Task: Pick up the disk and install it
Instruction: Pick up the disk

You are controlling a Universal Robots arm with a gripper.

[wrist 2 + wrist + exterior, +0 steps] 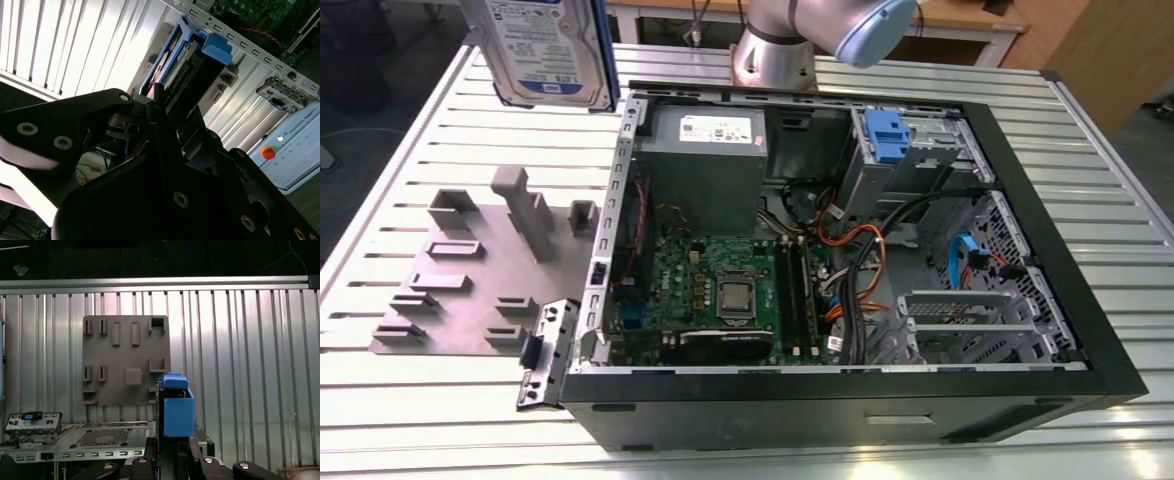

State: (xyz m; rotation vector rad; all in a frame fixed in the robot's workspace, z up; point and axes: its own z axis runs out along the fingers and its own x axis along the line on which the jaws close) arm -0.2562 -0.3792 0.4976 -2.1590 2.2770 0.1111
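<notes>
The disk point(540, 50), silver with a white-and-blue label and a blue carrier rail, hangs upright in the air above the table's far corner, at the exterior view's left of the open computer case point(1067, 300). In both wrist views it stands edge-on: the disk point(182, 60) with its blue rail sticks out of my gripper point(172, 107), and the blue carrier of the disk point(177, 412) stands straight out from my gripper point(172, 452). The black fingers point(157, 100) are shut on the disk's upper end.
Inside the case lie a grey power-supply box point(707, 150), a green motherboard point(720, 290), cables and a blue drive-bay tab point(887, 135). A grey fixture plate point(480, 270) with upright pegs sits on the slatted table at the exterior view's left of the case.
</notes>
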